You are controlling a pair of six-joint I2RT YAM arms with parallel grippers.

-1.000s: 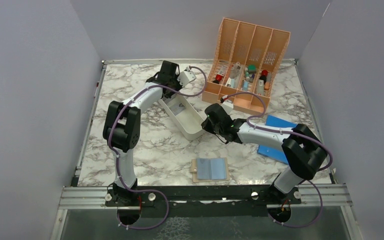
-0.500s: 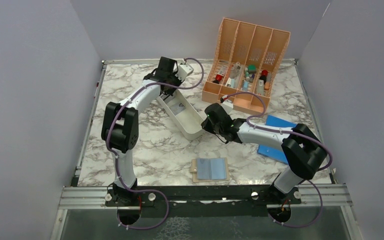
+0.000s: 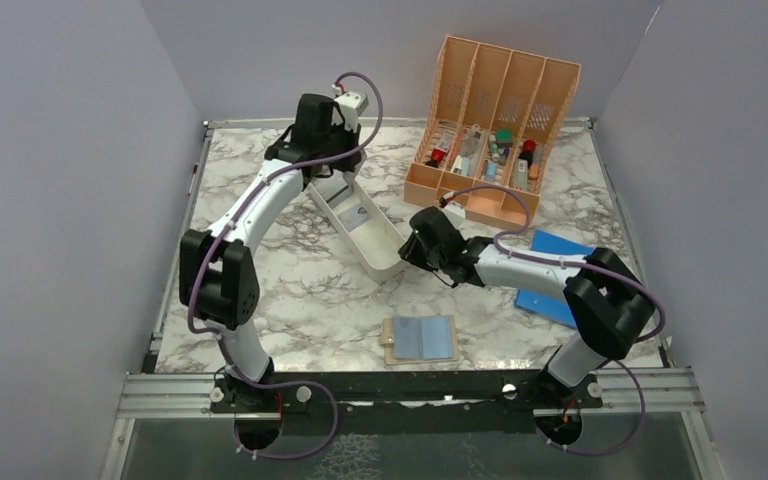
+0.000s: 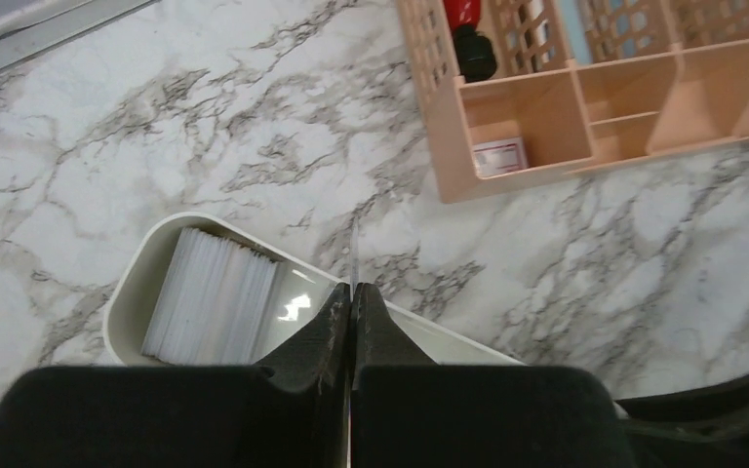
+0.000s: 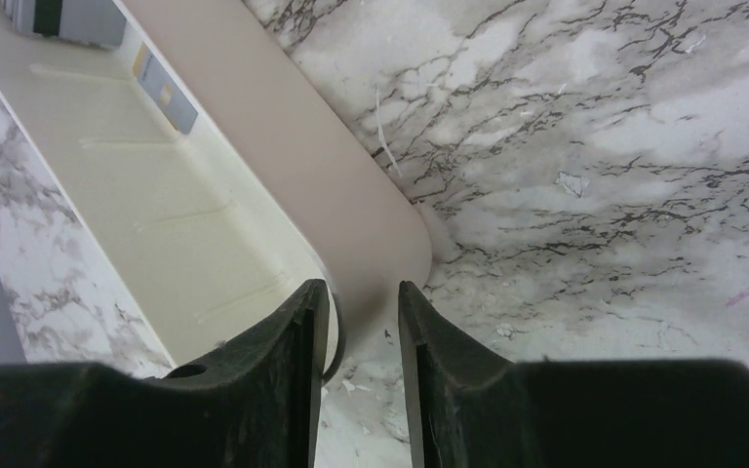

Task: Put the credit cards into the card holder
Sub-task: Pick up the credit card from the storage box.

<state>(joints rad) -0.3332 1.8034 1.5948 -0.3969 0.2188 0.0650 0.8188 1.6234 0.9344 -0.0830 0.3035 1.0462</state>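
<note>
The card holder (image 3: 421, 340) lies open near the front edge, blue-grey inside up. My left gripper (image 3: 328, 172) hangs above the far end of the white tray (image 3: 385, 255). In the left wrist view it (image 4: 352, 291) is shut on one thin credit card (image 4: 353, 249), seen edge-on. A stack of cards (image 4: 213, 292) stands in the tray (image 4: 127, 292) below. My right gripper (image 3: 407, 250) is at the tray's near end. In the right wrist view its opening jaws (image 5: 363, 292) loosely straddle the tray's end wall (image 5: 351, 224), one finger inside and one outside. More cards (image 5: 63, 18) lie at the tray's far end.
A peach slotted organizer (image 3: 495, 130) with small items stands at the back right, and shows in the left wrist view (image 4: 546, 127). A flat bright-blue rectangle (image 3: 555, 270) lies under the right arm. Grey walls close in the left, back and right.
My left gripper has risen from the tray's far end with a card pinched in it, swinging slightly left and back. The right arm has not moved.
</note>
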